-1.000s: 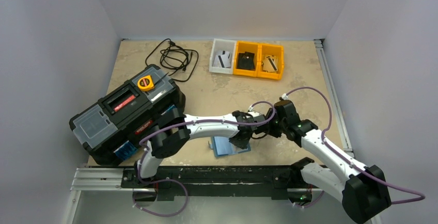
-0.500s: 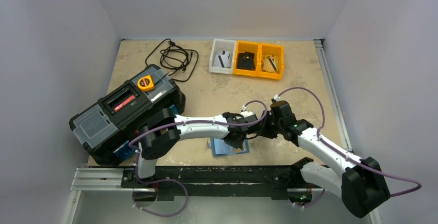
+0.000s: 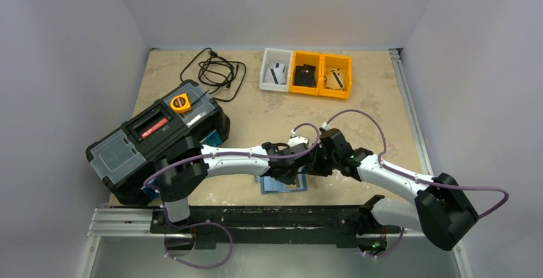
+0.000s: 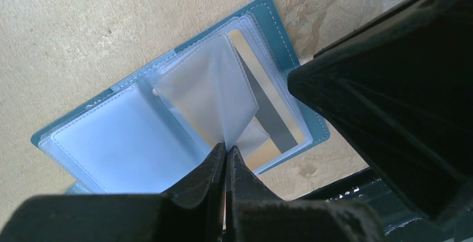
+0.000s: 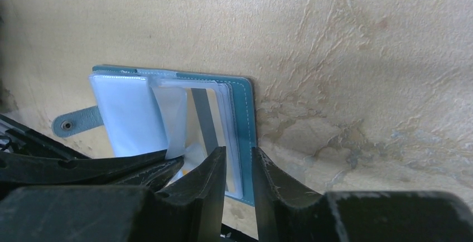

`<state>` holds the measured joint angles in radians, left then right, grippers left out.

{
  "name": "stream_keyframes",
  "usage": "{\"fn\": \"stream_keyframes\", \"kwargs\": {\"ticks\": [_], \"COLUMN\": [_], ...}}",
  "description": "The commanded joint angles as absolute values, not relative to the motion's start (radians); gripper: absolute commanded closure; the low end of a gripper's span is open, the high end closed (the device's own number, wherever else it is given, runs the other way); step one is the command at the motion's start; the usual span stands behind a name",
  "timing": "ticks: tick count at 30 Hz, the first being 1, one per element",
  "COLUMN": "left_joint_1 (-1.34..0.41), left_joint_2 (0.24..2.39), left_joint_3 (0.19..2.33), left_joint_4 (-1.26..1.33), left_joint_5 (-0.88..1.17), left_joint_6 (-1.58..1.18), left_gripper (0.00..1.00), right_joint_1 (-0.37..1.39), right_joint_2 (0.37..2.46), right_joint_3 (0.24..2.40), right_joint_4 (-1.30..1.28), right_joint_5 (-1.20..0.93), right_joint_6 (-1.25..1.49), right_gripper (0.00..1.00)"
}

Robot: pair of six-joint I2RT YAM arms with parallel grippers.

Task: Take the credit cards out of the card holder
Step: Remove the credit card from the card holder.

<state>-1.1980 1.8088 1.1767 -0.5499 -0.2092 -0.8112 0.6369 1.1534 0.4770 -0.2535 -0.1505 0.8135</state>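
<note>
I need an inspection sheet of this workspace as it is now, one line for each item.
Surface: beige table, textured.
Job's things: card holder lies open near the front edge; tan card in its pocket; more cards in the bins.
Clutter: black toolbox, tape measure on it.
Grippers: left fingers shut on a clear sleeve; right fingers slightly apart over the holder's edge.
Cables: black cord coiled far left; purple cables on the arms.
Surroundings: grey walls.
</note>
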Motion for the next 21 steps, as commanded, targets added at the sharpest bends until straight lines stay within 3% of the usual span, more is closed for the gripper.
{"fn": "stream_keyframes", "kwargs": {"ticks": [1, 17, 21], "left_joint_1": [-1.189, -1.186, -1.186], "left_joint_2": [1.747, 1.714, 1.7], "left_joint_3": [1.154, 1.093, 1.085], "left_joint_4": [-0.476, -0.397, -0.411], "left_joint_5": [-0.196, -0.159, -0.176], "left_joint_6": [-0.828, -0.838, -0.846], "left_gripper": [1.0, 1.0, 0.84], "right_joint_1": [0.65, 0.676, 0.683], "right_joint_2": [1.178, 1.266, 1.262], "right_joint_3": [0.523, 0.536, 0.535], "right_joint_4": [-0.179, -0.107, -0.101], "right_joint_5": [-0.164, -0.171, -0.18], "right_joint_6": [0.821, 0.819, 0.82], "right_gripper": [0.77, 0.79, 0.8]}}
